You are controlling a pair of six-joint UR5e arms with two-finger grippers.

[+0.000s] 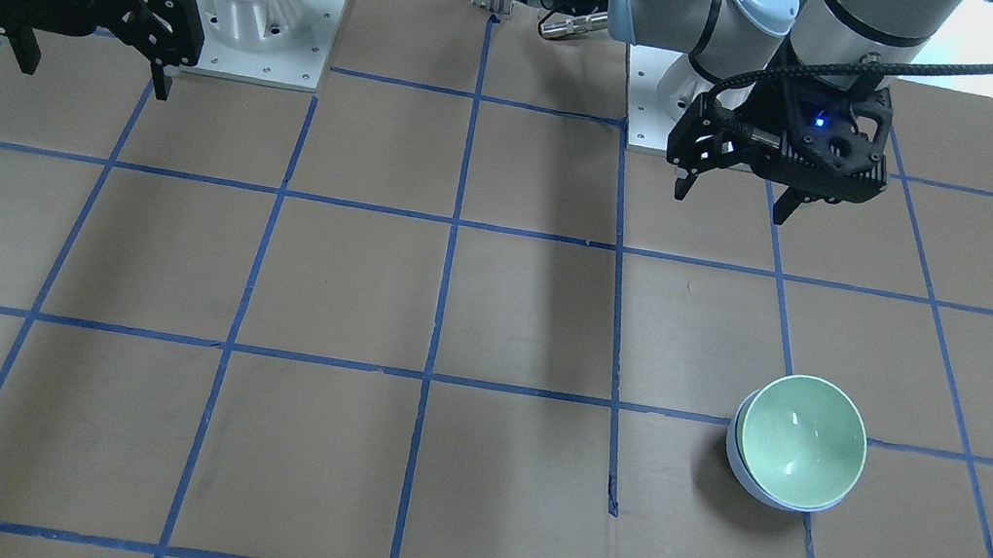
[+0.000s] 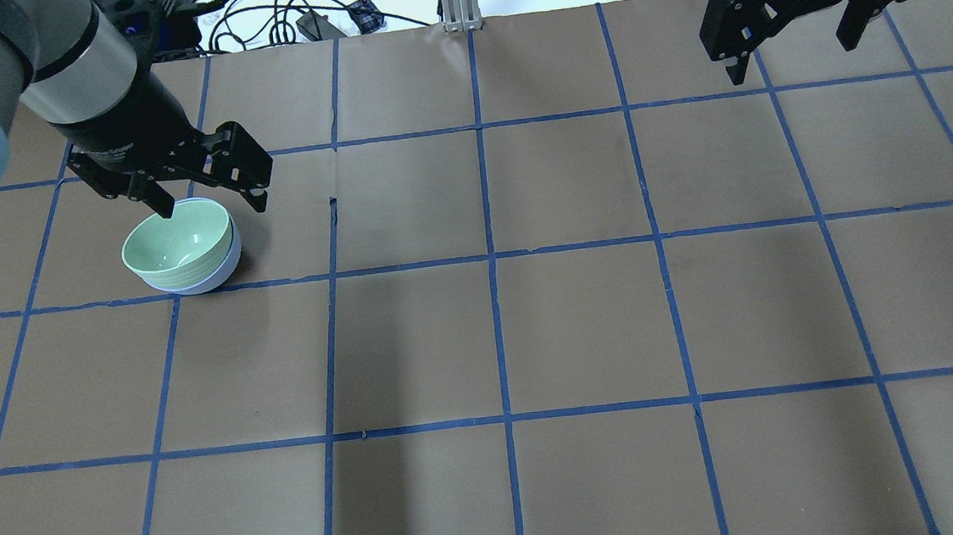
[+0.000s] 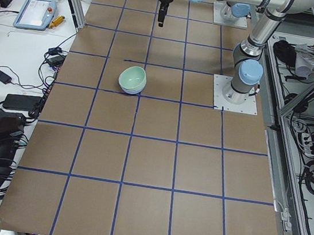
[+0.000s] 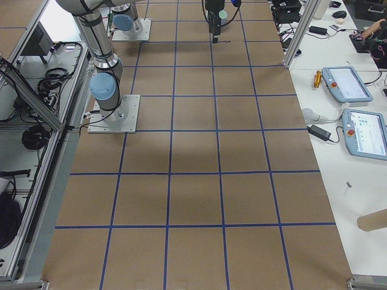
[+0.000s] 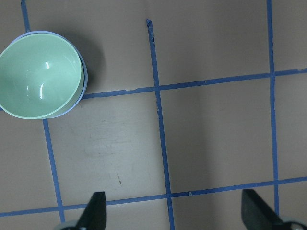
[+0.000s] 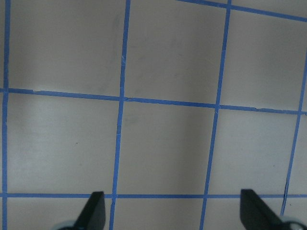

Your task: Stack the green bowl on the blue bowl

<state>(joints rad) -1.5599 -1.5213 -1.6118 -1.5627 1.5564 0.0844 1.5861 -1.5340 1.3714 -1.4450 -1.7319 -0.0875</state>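
The green bowl [image 1: 802,441] sits nested inside the blue bowl [image 1: 737,463], both upright on the brown table. Only a crescent of the blue bowl shows beneath it. In the overhead view the green bowl [image 2: 177,244] sits in the blue bowl [image 2: 225,266] at the left. My left gripper [image 2: 212,207] is open and empty, raised above the table, clear of the bowls. In the left wrist view the green bowl [image 5: 38,81] and the blue rim [image 5: 84,88] lie at upper left, far from the left gripper [image 5: 175,215]. My right gripper [image 2: 793,60] is open and empty at the far right.
The table [image 2: 499,334] is brown paper with a blue tape grid. Cables and small devices [image 2: 321,16] lie past its far edge. The arm bases [image 1: 260,17] stand at the robot's side. The right wrist view shows only taped table below the right gripper [image 6: 172,213].
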